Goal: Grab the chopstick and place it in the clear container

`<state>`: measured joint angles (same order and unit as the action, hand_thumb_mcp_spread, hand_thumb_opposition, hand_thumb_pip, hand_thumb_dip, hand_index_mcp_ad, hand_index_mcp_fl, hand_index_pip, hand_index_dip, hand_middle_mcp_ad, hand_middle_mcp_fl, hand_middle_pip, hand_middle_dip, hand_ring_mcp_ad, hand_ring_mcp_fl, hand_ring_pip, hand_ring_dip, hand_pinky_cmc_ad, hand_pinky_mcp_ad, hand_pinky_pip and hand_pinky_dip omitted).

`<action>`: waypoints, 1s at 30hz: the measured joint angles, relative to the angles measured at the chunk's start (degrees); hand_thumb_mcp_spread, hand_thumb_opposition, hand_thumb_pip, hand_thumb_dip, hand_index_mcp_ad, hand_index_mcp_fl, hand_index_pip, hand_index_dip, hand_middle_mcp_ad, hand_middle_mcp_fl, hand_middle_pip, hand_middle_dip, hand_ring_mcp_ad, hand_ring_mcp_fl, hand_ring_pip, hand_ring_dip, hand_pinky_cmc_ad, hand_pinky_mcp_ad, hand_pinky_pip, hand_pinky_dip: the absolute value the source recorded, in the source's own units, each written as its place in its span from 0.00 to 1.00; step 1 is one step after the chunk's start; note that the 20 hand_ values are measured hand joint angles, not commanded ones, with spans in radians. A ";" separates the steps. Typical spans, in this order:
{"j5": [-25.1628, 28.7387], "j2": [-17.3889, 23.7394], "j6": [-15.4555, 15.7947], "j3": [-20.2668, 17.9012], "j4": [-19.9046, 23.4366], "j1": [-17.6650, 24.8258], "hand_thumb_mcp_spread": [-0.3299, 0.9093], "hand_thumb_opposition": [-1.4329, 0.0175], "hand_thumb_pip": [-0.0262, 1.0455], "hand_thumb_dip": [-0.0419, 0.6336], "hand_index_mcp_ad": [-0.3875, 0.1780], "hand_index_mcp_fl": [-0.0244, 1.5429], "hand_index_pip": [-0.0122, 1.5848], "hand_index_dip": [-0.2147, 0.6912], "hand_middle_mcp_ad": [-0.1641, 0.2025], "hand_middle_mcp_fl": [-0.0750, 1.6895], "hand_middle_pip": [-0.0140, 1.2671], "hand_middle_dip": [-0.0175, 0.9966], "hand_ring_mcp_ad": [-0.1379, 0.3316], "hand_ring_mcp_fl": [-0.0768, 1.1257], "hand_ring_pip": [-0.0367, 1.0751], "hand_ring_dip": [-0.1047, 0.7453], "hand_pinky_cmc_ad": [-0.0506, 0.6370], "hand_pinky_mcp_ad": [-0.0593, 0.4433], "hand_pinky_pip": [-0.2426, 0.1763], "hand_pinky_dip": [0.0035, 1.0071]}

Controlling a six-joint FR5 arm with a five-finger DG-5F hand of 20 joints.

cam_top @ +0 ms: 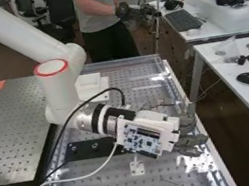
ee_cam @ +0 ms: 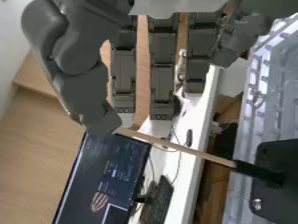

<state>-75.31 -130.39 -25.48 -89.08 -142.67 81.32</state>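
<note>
You've got the hand (ee_cam: 161, 75) open beside the black plate (ee_cam: 278, 154), fingers straight, and the chopstick (ee_cam: 179, 148) slanting from near the thumb tip to that plate. Centre the shaft between thumb and fingers now, then close gently, so it doesn't roll.

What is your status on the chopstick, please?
Hand open. Chopstick ungrasped, one end in black holder, other near thumb tip, contact unclear. White cable droops beside arm, possible snag.
</note>
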 joint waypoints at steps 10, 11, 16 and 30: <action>-0.72 -0.33 1.72 0.80 -0.89 0.03 0.67 0.44 0.64 0.52 0.47 0.21 0.79 0.24 0.68 0.37 0.53 0.57 0.59 0.37 0.11 0.56 0.58 0.45 0.42 0.18; -0.71 -0.37 1.95 0.95 -0.96 0.03 0.67 0.44 0.64 0.52 0.47 0.21 0.79 0.24 0.68 0.37 0.52 0.57 0.59 0.37 0.11 0.56 0.58 0.45 0.42 0.18; -0.32 -0.48 2.50 1.37 -0.98 0.06 0.67 0.44 0.64 0.52 0.47 0.26 0.78 0.23 0.67 0.40 0.53 0.57 0.59 0.37 0.11 0.56 0.57 0.45 0.42 0.18; 0.08 -0.73 2.51 1.94 -1.44 0.06 0.70 0.41 0.58 0.52 0.44 0.34 0.76 0.23 0.67 0.48 0.53 0.57 0.54 0.45 0.11 0.57 0.64 0.45 0.50 0.18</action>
<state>-75.23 -131.12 -22.97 -87.14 -144.11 81.38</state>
